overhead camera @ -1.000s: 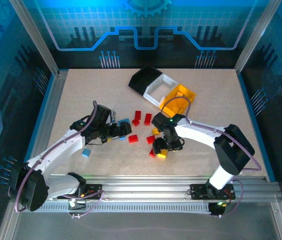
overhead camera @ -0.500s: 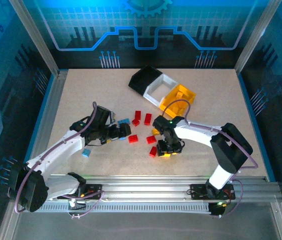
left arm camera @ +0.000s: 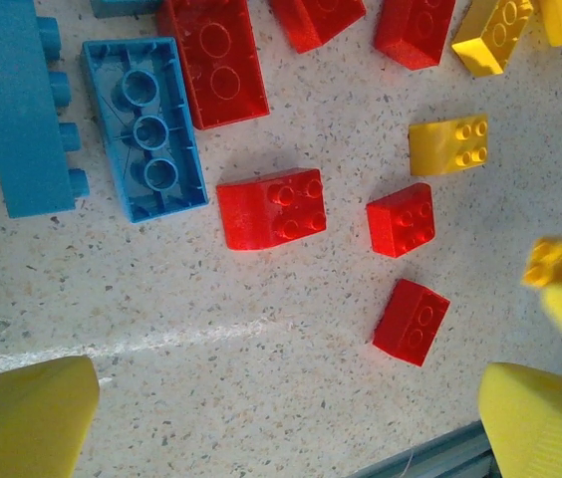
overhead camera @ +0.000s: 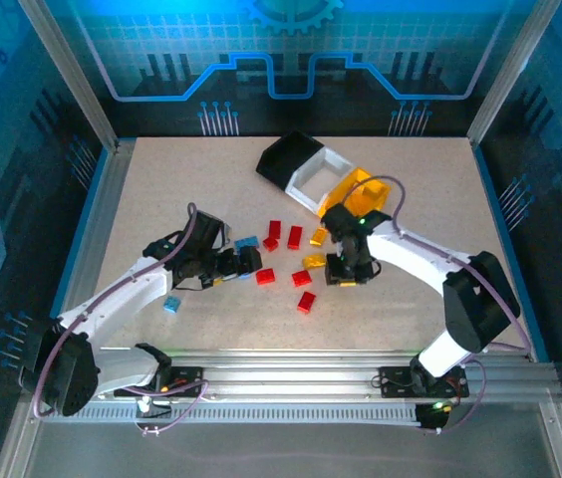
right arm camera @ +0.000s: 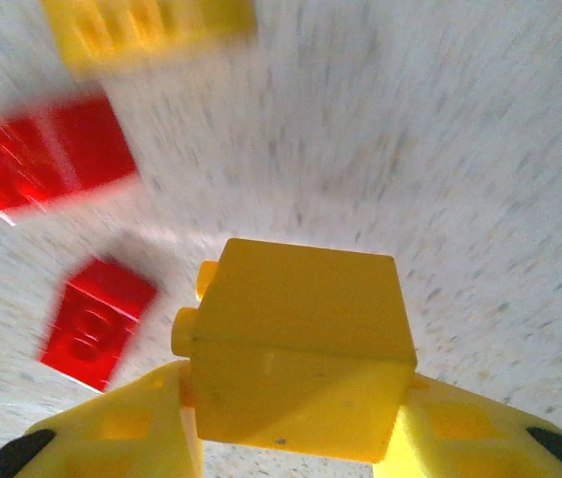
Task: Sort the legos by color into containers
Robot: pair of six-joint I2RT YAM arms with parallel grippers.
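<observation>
Red, yellow and blue legos lie scattered mid-table, among them a red brick (overhead camera: 307,302) and a yellow one (overhead camera: 313,262). The containers stand joined at the back: black (overhead camera: 283,157), white (overhead camera: 323,179), yellow (overhead camera: 359,196). My right gripper (overhead camera: 344,271) is shut on a yellow brick (right arm camera: 296,349), held above the table between its yellow fingers (right arm camera: 122,430). My left gripper (overhead camera: 246,261) hovers open over bare tabletop beside the pile, with its fingertips (left arm camera: 24,418) wide apart. Ahead of it lie blue bricks (left arm camera: 144,124) and red bricks (left arm camera: 271,207).
One blue brick (overhead camera: 171,305) lies apart at the front left. The yellow bin holds several yellow bricks. Metal rails edge the table on both sides and at the front. Open tabletop stretches left and right of the pile.
My right gripper closed on a yellow brick near the front of the pile, lifted it and moved back and right toward the bins. The left arm barely moved.
</observation>
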